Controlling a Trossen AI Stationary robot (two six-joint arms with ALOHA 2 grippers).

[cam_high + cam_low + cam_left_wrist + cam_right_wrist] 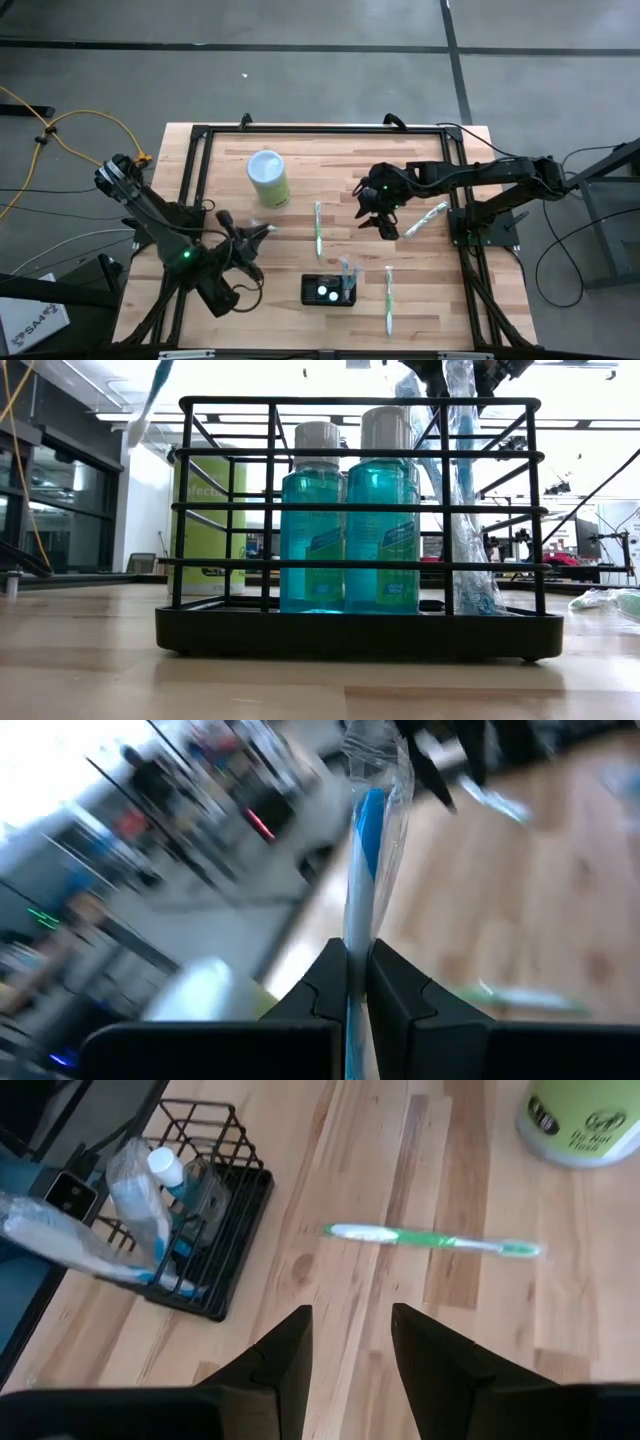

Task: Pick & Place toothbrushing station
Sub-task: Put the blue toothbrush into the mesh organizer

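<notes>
The toothbrushing station [328, 290] is a small black wire rack [350, 630] near the table's front edge. It holds two blue bottles [312, 530] and two wrapped toothbrushes [462, 510]. To its left, my left gripper [260, 233] hangs above the table, shut on a blue toothbrush in a clear wrapper [368, 830]; this brush also shows high up in the low view [150, 400]. My right gripper [376, 222] stands open over bare wood at mid-table, holding nothing [350, 1330]. My left gripper pinches the wrapped blue toothbrush's handle [356, 955] between its two fingers. The brush runs on past the fingertips, roughly in line with them. It is lifted clear of the table and tilted.
A pale green cylinder [268, 178] stands at the back left. One green toothbrush [318, 228] lies mid-table and another [389, 298] right of the station. A wrapped one [425, 220] lies right of my right gripper. A black frame [320, 128] rims the table.
</notes>
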